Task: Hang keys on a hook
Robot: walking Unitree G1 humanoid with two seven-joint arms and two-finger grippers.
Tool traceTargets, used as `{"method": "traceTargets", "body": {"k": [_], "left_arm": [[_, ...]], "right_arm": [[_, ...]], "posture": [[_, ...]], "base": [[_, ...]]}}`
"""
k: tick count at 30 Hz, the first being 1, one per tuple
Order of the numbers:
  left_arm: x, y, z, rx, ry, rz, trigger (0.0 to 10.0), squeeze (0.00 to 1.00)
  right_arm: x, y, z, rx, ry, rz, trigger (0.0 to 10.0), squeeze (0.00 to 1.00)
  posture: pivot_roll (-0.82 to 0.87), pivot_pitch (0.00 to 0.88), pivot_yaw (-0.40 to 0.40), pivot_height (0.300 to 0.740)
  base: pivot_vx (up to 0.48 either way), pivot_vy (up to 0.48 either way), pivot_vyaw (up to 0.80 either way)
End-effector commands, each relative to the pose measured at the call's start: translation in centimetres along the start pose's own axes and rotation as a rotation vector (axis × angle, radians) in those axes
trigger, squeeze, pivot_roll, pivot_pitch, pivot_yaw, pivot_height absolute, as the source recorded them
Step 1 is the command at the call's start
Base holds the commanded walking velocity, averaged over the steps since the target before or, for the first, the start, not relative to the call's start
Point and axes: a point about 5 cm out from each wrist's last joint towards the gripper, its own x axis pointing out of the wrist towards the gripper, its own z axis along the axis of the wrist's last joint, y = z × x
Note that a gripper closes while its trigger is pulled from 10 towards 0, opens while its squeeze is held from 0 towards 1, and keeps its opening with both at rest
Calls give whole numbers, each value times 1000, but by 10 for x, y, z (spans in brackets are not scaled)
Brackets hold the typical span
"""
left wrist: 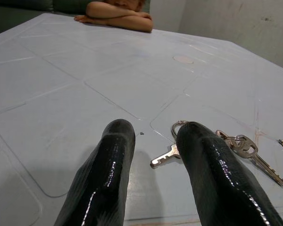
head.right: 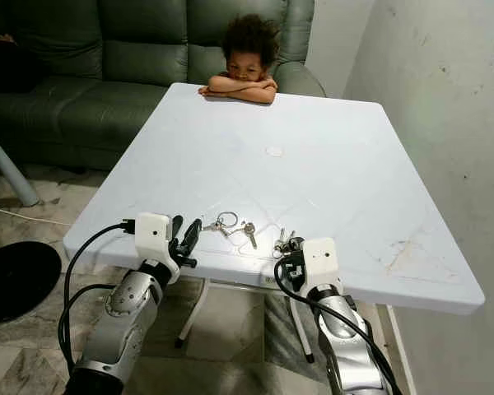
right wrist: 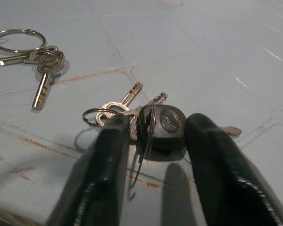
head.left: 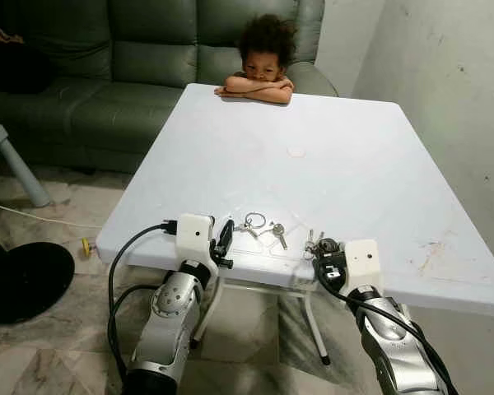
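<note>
You're looking along the left gripper (left wrist: 153,141) — its two glossy black jaws stand apart, low over the white tabletop (left wrist: 61,84). Just past the tips lies a bunch of keys (left wrist: 236,146) on a ring; one silver key (left wrist: 164,157) shows in the gap between the jaws, the others fan out beyond the farther jaw. At the tabletop's far edge a person's folded arms (left wrist: 115,16) rest — and a faint round mark (left wrist: 183,59) sits midway.
</note>
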Motion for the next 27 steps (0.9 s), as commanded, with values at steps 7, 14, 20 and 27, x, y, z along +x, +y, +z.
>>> {"method": "traceTargets", "body": {"k": [7,14,20,27], "left_arm": [[-1,-7,1,-4,-4,-14,10000,0],[-1,-7,1,0,-2,-15,10000,0],[-1,-7,1,6,-3,-15,10000,0],[1,-5,4,16,-12,-8,10000,0]], "right_arm": [[-3,-3,3,-4,-24,-7,941,0],[-6,-4,2,-4,-23,-9,0,0],[-6,-5,6,-11,-57,-25,0,0],[-1,-9,27,72,-173,-68,0,0]], "posture": [[95,0,-73,740],[92,0,-68,740],[92,0,-67,740],[95,0,-68,740]], "base": [[0,0,0],[0,0,0],[0,0,0],[0,0,0]]}}
